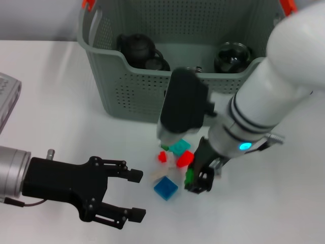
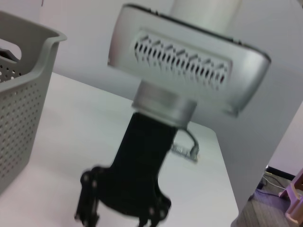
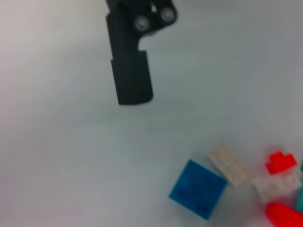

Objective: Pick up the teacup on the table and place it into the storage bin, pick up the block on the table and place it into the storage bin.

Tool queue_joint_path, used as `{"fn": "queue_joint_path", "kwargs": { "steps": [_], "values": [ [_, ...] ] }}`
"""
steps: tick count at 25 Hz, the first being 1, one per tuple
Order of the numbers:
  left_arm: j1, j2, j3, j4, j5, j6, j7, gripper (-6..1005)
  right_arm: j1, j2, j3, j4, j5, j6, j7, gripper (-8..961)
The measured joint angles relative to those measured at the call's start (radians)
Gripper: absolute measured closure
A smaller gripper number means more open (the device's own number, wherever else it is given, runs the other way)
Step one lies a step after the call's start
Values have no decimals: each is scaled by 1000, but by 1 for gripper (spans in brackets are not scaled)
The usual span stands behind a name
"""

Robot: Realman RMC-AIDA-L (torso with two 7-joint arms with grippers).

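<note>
Several blocks lie on the table in front of the storage bin [image 1: 132, 96]: a blue block [image 1: 166, 188] [image 3: 197, 189], a cream one [image 3: 229, 163], a red one [image 1: 185, 159] and a teal one [image 1: 179, 147]. My right gripper [image 1: 199, 179] hangs low at the right edge of this pile, and a small green block [image 1: 189, 176] touches its finger; I cannot tell whether it is held. No teacup stands on the table. A dark cup [image 1: 156, 64] lies inside the bin beside a dark teapot [image 1: 136, 46]. My left gripper [image 1: 136, 194] is open, left of the blocks.
A glossy dark vessel [image 1: 232, 56] sits in the bin's right corner. A grey device [image 1: 7, 96] lies at the table's left edge. The left wrist view shows the bin wall [image 2: 23, 118] and the right arm's gripper [image 2: 120, 215] over white table. A black finger [image 3: 132, 71] shows above bare table.
</note>
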Motion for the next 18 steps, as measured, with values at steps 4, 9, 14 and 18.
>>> {"fn": "queue_joint_path", "kwargs": {
  "steps": [4, 9, 14, 18],
  "values": [
    [0, 2, -2, 1, 0, 0, 2, 153, -15, 0, 144, -95, -46, -113, -33, 520],
    [-4, 3, -2, 1, 0, -2, 6, 153, -18, -2, 379, -243, -33, -187, -83, 521],
    [-8, 4, -1, 0, -1, -13, 7, 153, 21, -2, 612, -293, 18, -170, -105, 521],
    [-9, 4, -1, 3, -1, -13, 7, 153, 35, -3, 716, -278, 46, -78, -115, 520]
  ]
}}
